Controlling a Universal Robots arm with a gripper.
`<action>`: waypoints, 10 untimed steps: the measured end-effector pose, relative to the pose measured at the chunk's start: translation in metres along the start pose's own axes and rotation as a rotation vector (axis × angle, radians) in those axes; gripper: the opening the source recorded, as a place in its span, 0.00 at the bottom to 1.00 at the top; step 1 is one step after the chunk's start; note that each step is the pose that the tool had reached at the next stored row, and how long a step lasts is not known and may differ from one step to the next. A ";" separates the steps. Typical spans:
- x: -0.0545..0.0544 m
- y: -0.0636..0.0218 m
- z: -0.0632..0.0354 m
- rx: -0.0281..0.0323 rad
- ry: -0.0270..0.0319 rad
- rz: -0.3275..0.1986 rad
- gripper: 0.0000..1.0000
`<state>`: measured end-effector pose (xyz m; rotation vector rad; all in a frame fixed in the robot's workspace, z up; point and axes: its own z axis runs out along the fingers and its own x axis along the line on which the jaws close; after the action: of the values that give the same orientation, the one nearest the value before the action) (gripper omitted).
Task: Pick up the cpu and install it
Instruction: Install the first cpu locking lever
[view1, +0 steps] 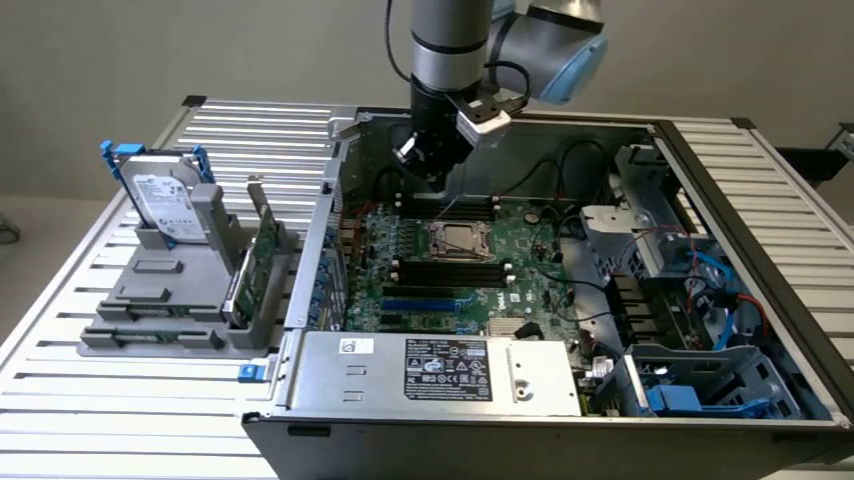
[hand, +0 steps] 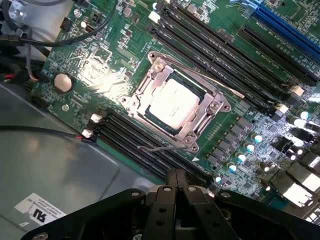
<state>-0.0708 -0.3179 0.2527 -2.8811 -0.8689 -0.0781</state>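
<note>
The cpu (hand: 173, 102) lies in the socket (hand: 218, 107) inside the case (view1: 534, 445), end effector (hand: 176, 176) pinched together above.

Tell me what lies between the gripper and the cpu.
In the wrist view, the socket's metal frame and a bank of black memory slots lie between the shut gripper and the cpu.

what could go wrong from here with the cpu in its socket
1. The thin lever wire beside the socket frame looks unclipped, so the cpu may sit loose or tilted.
2. The shut, empty pincer hangs near the memory slots; a low sweep might clip them or the black cable.
</note>
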 end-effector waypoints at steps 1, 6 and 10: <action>-0.002 -0.0002 0.0017 -0.0001 -0.0002 0.000 0.11; -0.004 0.0006 0.0105 0.0001 -0.0001 -0.001 0.11; -0.005 0.0015 0.0178 0.0002 -0.0003 -0.002 0.11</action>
<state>-0.0740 -0.3195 0.2345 -2.8801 -0.8722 -0.0777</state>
